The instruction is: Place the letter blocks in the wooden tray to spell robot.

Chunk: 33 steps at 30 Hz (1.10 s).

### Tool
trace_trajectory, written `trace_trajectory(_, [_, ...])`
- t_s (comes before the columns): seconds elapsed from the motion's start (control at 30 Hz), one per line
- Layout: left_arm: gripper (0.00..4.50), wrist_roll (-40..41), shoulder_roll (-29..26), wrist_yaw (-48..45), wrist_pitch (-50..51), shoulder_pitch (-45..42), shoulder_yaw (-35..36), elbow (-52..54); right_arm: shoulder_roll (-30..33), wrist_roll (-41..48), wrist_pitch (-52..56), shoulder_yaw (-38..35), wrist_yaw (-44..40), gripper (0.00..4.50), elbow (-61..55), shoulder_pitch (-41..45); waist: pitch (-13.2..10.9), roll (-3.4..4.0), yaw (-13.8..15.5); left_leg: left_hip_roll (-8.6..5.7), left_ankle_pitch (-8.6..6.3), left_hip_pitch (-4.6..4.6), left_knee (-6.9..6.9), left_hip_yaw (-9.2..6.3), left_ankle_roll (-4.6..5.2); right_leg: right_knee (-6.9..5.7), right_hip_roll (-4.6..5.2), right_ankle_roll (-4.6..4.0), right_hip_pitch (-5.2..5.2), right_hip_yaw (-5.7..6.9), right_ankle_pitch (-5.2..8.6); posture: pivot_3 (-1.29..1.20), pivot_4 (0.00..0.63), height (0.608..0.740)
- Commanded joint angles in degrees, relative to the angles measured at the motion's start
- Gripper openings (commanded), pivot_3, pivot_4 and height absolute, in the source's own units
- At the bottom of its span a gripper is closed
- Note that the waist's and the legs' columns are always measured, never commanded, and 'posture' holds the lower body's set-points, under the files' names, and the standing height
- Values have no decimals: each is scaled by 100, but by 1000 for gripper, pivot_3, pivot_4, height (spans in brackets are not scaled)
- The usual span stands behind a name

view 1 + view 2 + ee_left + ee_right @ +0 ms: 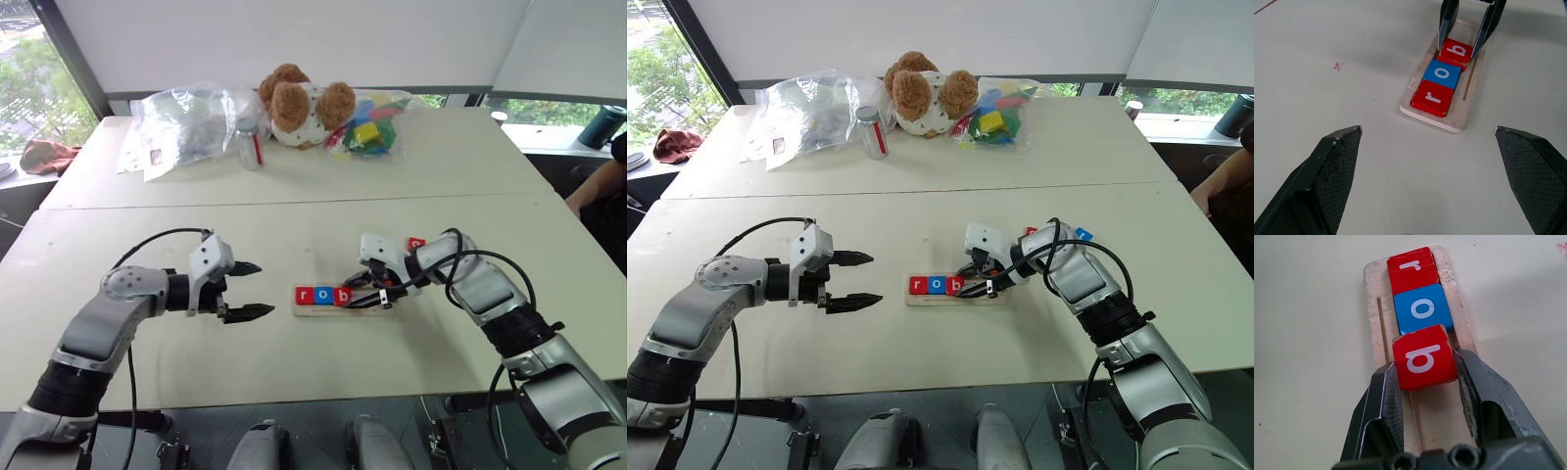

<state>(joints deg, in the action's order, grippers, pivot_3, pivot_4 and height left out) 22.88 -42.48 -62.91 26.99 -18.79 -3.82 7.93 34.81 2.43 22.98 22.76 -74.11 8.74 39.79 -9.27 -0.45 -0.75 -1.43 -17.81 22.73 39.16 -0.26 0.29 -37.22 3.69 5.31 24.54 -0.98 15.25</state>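
Head view: wooden tray [345,302] lies crosswise on the surface, nearer the right gripper [370,294].

Left wrist: left gripper [1427,147] jaws wide, empty, short of the tray.

Right wrist: jaws clamped on the red b block [1423,357], tilted beside blue o [1421,308], along the tray's long axis.

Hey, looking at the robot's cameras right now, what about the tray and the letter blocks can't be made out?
- The far end of the wooden tray: right gripper covers it in the eye views.
- Whether the b block lies flat in the tray: it looks tilted in the right wrist view, with fingers on both sides.
- The letters on the two loose blocks behind the right arm: too small, partly hidden.
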Motion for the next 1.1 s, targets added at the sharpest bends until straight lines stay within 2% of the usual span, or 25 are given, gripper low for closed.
trace_trajectory(0.03, [4500, -23, 9, 16, -48, -62, -8, 155, 3, 7, -27, -95, 7, 1141, -95, 181, 0, 0, 0, 0, 0, 0, 0, 0, 0, 0, 0, 0, 0, 0, 0, 0, 150, 740])
trace_trajectory(0.4, [4500, -60, 51, 15, -55, -83, -17, 129, -38, 31, 15, -80, 47, 1141, -83, 151, 0, 0, 1, 0, 0, 0, 0, 0, 0, 0, 0, 0, 0, 0, 0, 0, 150, 740])
trace_trajectory(0.6, [4500, -64, 70, 22, -23, -75, -6, 146, -61, 76, 92, -185, 167, 4214, -161, 171, 0, 0, 2, 0, 0, 0, 0, 0, 0, 0, 0, 0, 0, 0, 0, 0, 150, 740])
trace_trajectory(0.63, [4500, -64, 75, 23, -16, -74, 0, 147, -45, 106, 128, -224, 177, 4471, -217, 187, 0, 0, 2, 0, 0, 0, 0, 0, 0, 0, 0, 0, 0, 0, 0, 0, 150, 740])
trace_trajectory(1.0, [4500, -109, 161, -1, -26, -190, -46, 47, 167, 36, 89, -475, 547, 4471, -492, 99, 0, 0, 10, 0, 1, 1, 0, -1, -2, 0, 1, 0, 0, 0, 0, 0, 150, 740])
trace_trajectory(1.1, [4500, -90, 129, -35, -28, -191, -6, 91, 455, 66, 210, -964, 907, 4471, -212, 62, 0, 0, 21, -1, 1, 1, 0, -1, -2, 0, 1, 0, 0, 1, 0, 0, 150, 740])
